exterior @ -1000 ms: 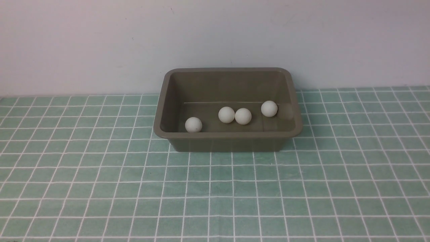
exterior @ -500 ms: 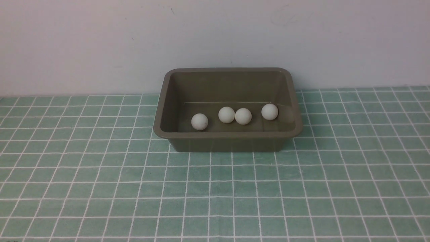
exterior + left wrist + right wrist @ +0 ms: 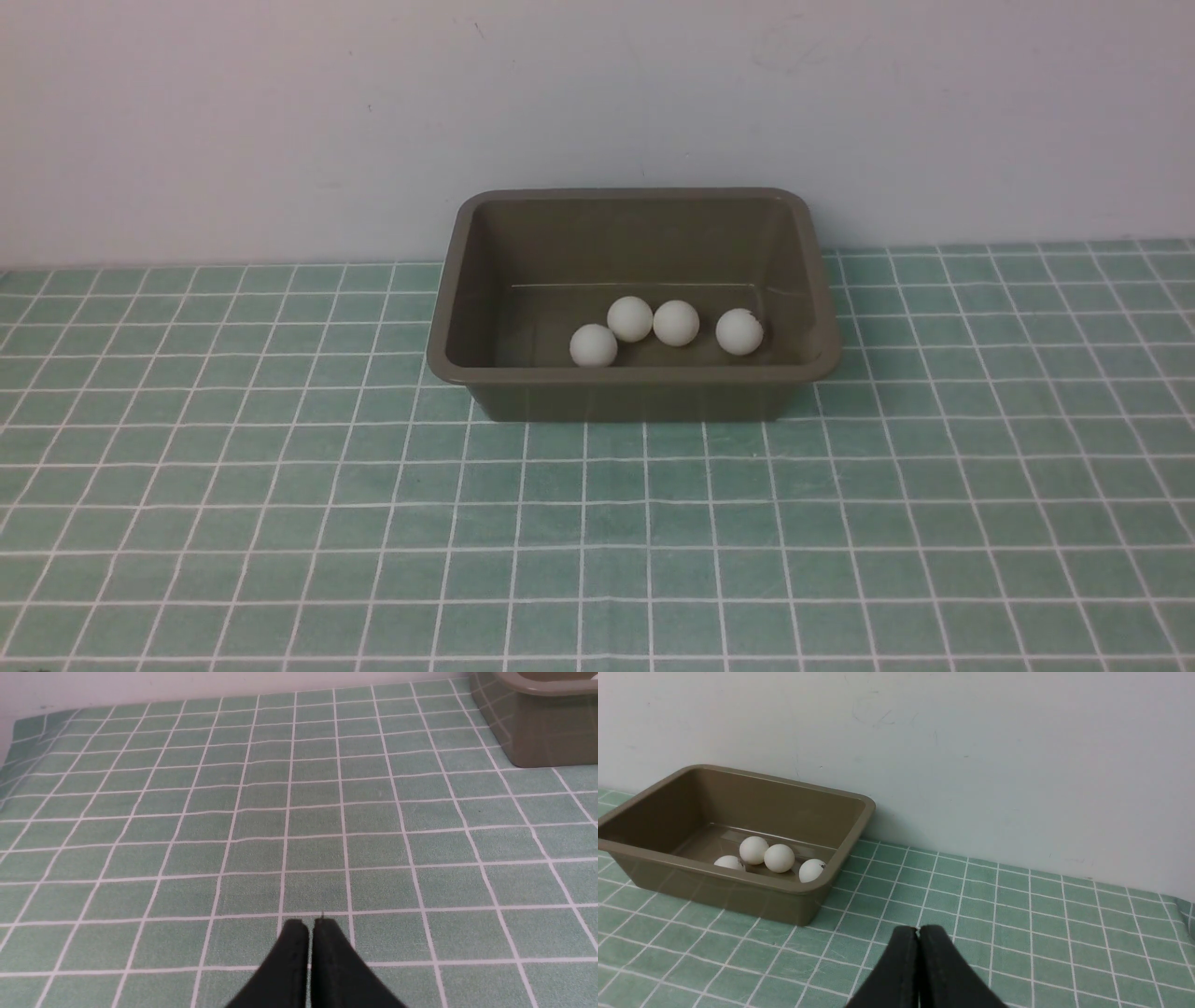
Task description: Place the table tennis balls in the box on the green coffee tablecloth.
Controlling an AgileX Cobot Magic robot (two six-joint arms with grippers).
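The front view showed the whole box (image 3: 633, 303) from above and all four table tennis balls (image 3: 676, 323) inside it, but no arm or gripper at all. Only the wrist views showed those. In the left wrist view, the left gripper (image 3: 308, 926) had its two black fingers pressed together with nothing between them, low over the green coffee tablecloth (image 3: 261, 812), and just one corner of the box (image 3: 537, 732) peeked in, with no balls to see. In the right wrist view, the right gripper (image 3: 918, 931) was closed the same way and held nothing. That view showed the box (image 3: 724, 891) from the side and the four balls (image 3: 779, 857), one partly hidden by the near wall. It also showed a small dark mark on the ball nearest the gripper, which was hard to see from the front.

The box sat on the cloth right by the wall (image 3: 280, 121), with its long side running left to right. The balls lay in a loose row along that same line, near the front wall. The two middle ones touched.

The box was smooth brown-green plastic with round corners and a rim that curled outward. The balls were round, white and dull. The cloth (image 3: 597, 523) was soft green with thin white lines making little squares.
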